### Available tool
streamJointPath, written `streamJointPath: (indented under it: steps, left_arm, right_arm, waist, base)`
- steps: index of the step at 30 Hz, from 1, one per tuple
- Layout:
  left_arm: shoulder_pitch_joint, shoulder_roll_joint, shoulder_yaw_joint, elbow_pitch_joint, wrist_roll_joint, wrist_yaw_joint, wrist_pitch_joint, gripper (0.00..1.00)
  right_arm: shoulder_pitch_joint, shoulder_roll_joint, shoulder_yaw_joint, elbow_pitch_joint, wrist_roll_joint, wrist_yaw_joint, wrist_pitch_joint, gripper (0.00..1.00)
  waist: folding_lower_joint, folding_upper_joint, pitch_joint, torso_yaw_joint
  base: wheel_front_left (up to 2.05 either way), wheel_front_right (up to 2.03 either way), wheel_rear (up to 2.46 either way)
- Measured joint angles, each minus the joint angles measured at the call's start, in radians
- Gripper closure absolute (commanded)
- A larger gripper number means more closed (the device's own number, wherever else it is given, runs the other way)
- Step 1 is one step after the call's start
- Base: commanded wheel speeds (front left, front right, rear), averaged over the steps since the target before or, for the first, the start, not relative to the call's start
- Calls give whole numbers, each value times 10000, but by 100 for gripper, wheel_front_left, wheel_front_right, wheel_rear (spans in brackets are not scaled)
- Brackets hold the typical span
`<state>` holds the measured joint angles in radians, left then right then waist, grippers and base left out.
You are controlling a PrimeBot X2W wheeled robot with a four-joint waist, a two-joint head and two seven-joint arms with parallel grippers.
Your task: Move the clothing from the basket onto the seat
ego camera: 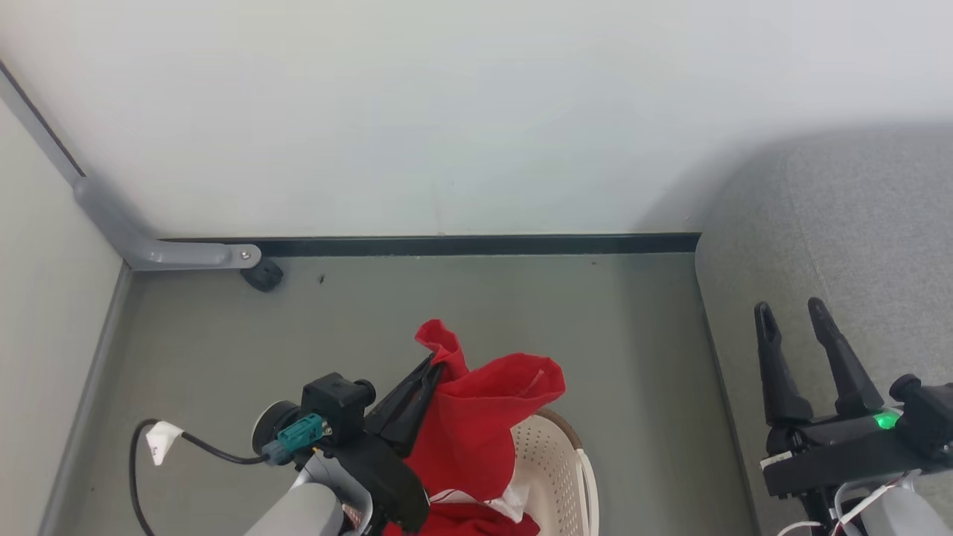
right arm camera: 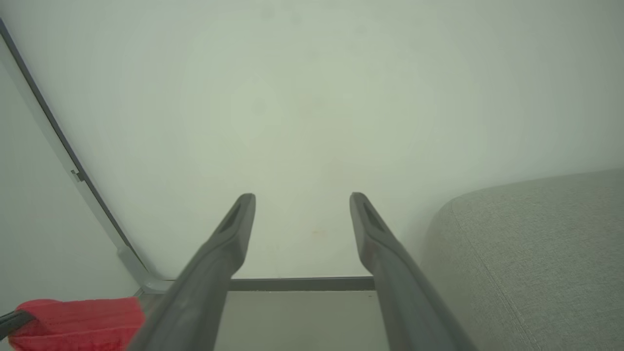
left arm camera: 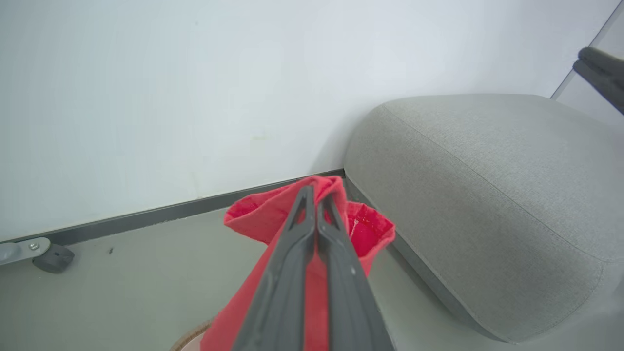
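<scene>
Our left jaws, pressed together, pinch a red garment (ego camera: 476,424) held above the basket (ego camera: 552,455), where more red shows. Our right jaws stand spread, empty. We see none on the seat (ego camera: 841,208) yet.

We find the basket (ego camera: 552,455) near us on the floor (ego camera: 633,335), clothing (ego camera: 476,424) lifted above it in our left gripper (ego camera: 432,363). The seat (ego camera: 841,223) lies right, against the far wall (ego camera: 447,112), our right gripper (ego camera: 789,305) above its near-left part.
</scene>
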<state>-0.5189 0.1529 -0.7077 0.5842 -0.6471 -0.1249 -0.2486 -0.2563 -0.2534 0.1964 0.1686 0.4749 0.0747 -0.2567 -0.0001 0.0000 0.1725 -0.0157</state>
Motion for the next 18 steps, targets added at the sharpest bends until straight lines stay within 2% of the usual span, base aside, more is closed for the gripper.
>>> streamJointPath:
  steps: [11, 18]
  left_arm:
    - [-29, 499, 435, -1570, -249, 21, 8, 100]
    - [-188, 794, 604, -2721, -249, 303, 468, 100]
  right_arm:
    - [340, 29, 407, 2, 86, 150, 2, 0]
    - [677, 54, 907, -50, 182, 311, 102, 0]
  waist:
    - [0, -1, -793, 180]
    - [1, -1, -1197, 159]
  base:
    - [0, 0, 0]
    - [0, 0, 0]
